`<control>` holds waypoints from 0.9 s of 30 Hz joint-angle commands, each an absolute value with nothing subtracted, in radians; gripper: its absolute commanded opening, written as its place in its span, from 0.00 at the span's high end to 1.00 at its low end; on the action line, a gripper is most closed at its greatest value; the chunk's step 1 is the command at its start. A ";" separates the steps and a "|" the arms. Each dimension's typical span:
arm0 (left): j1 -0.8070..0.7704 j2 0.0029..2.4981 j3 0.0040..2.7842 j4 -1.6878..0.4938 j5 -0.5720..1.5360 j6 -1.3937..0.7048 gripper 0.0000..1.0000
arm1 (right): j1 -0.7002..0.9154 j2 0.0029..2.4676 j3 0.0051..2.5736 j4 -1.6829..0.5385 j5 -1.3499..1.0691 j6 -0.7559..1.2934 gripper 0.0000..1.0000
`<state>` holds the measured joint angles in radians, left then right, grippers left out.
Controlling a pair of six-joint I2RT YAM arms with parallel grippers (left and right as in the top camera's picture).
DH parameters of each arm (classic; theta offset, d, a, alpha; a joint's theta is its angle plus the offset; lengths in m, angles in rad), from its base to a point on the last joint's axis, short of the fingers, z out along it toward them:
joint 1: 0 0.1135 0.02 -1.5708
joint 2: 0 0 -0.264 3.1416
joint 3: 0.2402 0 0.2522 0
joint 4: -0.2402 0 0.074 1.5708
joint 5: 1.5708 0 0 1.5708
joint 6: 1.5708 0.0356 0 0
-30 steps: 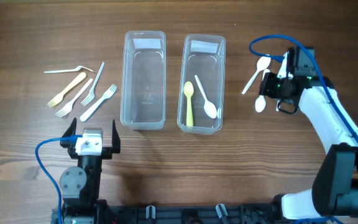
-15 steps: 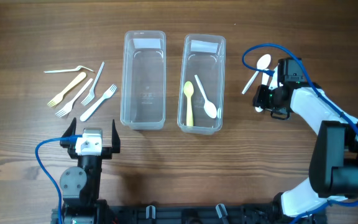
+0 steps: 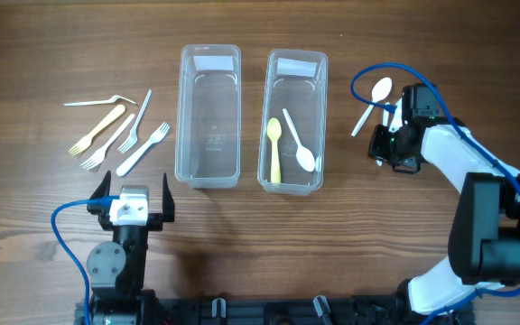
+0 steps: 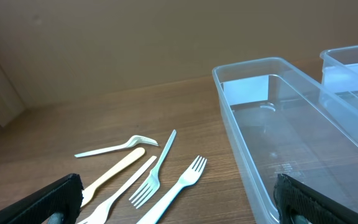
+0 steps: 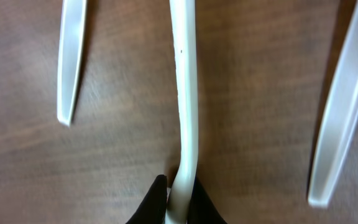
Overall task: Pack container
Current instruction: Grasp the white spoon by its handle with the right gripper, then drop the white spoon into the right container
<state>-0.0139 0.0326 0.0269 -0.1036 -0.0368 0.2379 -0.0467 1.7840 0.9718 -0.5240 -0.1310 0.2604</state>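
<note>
Having swung in and come down during the last second, the right gripper (image 5: 178, 200) is now pinching the handle of a white spoon (image 5: 186, 106) lying on the wooden table (image 3: 43, 244) beside the spoon container (image 3: 324, 108), so lifting is probably next. The left gripper (image 3: 135, 190) is waiting spread open near the forks (image 3: 120, 135). A plain brownish wall is showing beyond the table.

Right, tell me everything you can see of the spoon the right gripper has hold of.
The white spoon looks like thin glossy plastic, its handle slightly bowed. The right gripper pinches its near end between dark fingertips, just over or on the wooden table; I cannot tell which. Its bowl is not visible in any view. Two other white handles flank it without touching.
</note>
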 commanded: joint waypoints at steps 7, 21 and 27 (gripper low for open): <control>-0.017 0.027 0.020 -0.099 -0.043 0.229 0.00 | -0.033 1.349 0.956 -0.681 -0.212 0.259 0.96; -0.017 0.027 0.020 -0.099 -0.042 0.229 0.01 | 0.439 1.555 0.956 -0.383 -0.182 0.368 0.78; -0.017 0.027 0.020 -0.099 -0.043 0.229 0.00 | 0.438 1.594 1.014 -0.297 -0.316 0.366 0.54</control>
<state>-0.0139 0.0326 0.0269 -0.1036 -0.0368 0.2379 0.4358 1.6314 0.9581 -0.3012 -0.2691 0.3595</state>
